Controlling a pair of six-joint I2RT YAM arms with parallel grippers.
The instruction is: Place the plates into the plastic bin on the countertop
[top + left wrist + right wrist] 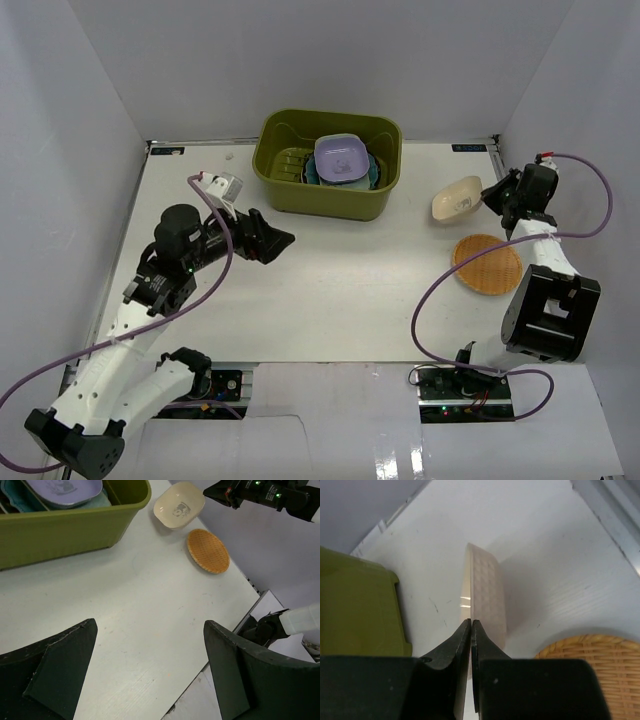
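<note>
Pinching the cream plate (457, 199) by its rim, the right gripper (471, 623) hides that edge; the left gripper (150, 626) gapes wide, bottoms cut off.

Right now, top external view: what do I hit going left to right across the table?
left gripper → plastic bin → cream plate → orange plate. The right gripper is left out because it overlaps both plates.
</note>
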